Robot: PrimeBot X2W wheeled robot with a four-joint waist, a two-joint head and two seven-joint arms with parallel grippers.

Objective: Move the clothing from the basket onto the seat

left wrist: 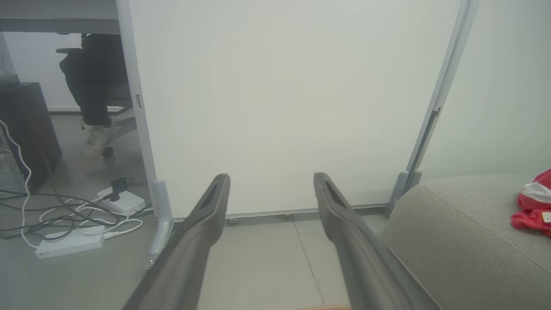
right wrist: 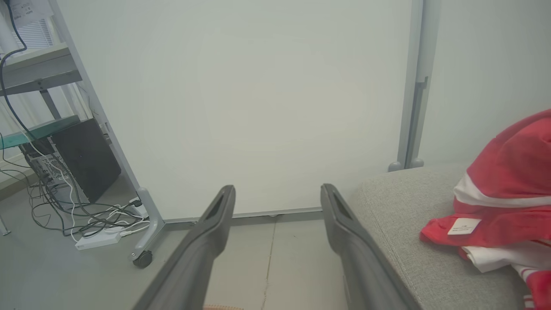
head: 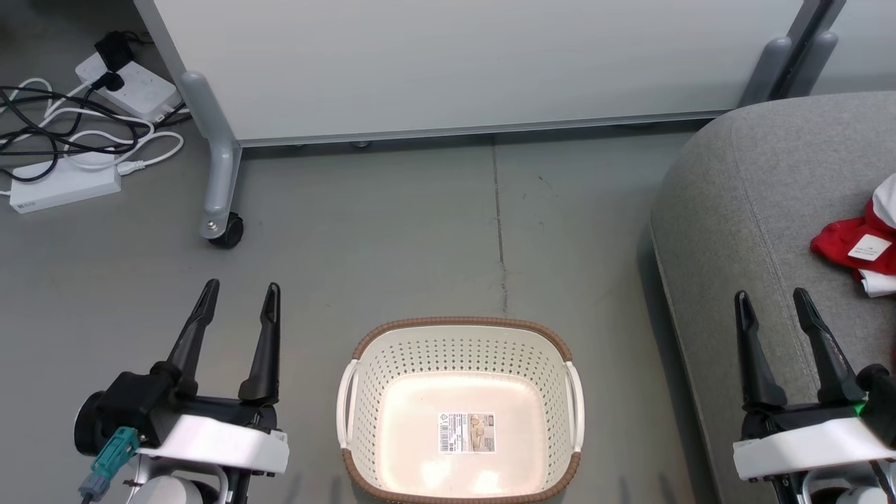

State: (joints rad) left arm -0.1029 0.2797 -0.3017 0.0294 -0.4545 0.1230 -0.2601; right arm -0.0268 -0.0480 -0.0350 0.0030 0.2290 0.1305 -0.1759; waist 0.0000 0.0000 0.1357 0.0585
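- The basket (head: 462, 323) is seen standing upright on the grey floor (head: 420, 231), low in the middle of the head view; its pale base is lit, and a label (head: 467, 432) is stuck to it.
- The clothing (head: 857, 241) is found heaped on the seat (head: 756, 196) at the right edge of the head view, well apart from the basket; red fabric with white trim and a small white tag is shown; the heap is cut off by the frame.
- The left gripper (head: 241, 287) is held over the floor to the left of the basket; its fingers are spread and nothing is gripped.
- The right gripper (head: 770, 294) is held over the near edge of the seat, just short of the clothing; its fingers are likewise spread and nothing is held.
- In the left wrist view the left gripper (left wrist: 271, 176) is pointed at a white partition panel (left wrist: 280, 107); the seat (left wrist: 465, 224) and clothing (left wrist: 531, 206) are seen at the right; a person's leg and shoe (left wrist: 97, 137) are seen behind the panel.
- In the right wrist view the clothing (right wrist: 503, 185) is seen lying on the seat (right wrist: 404, 206), to the right of the right gripper (right wrist: 277, 187).
- Power strips and cables (head: 70, 140) are laid on the floor by the panel's caster (head: 227, 229).
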